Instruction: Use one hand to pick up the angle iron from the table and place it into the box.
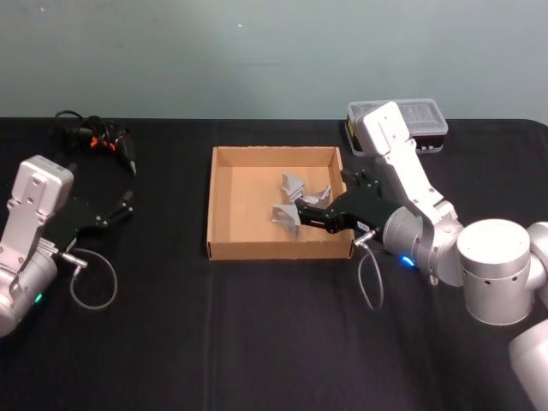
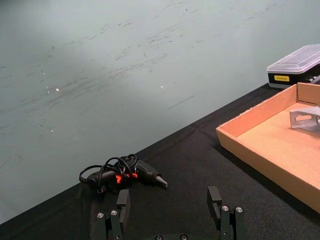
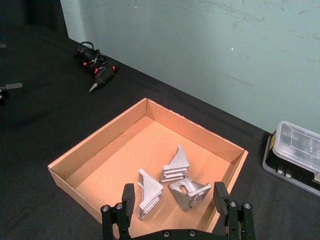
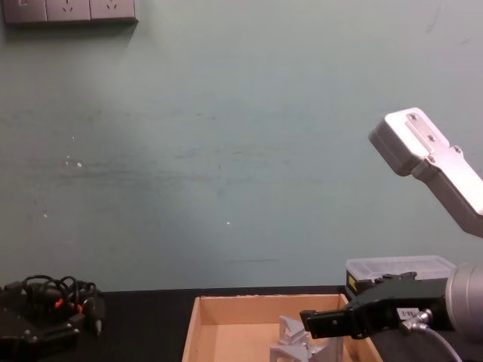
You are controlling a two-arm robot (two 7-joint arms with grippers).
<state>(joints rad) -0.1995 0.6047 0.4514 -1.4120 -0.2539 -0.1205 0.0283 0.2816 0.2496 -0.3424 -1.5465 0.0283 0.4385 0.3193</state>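
Black matte cloth covers the table [image 1: 257, 342], with a pale teal wall behind. On it sits one tan cardboard box [image 3: 100, 147], shallow and lidless, holding three silvery cast angle irons [image 3: 176, 165], triangular and ribbed, clustered toward its right half and pointing different ways. Above that cluster hovers the right gripper [image 3: 175, 202], fingers spread wide and empty. At the table's left the left gripper [image 2: 170, 207] is parked, also spread wide.
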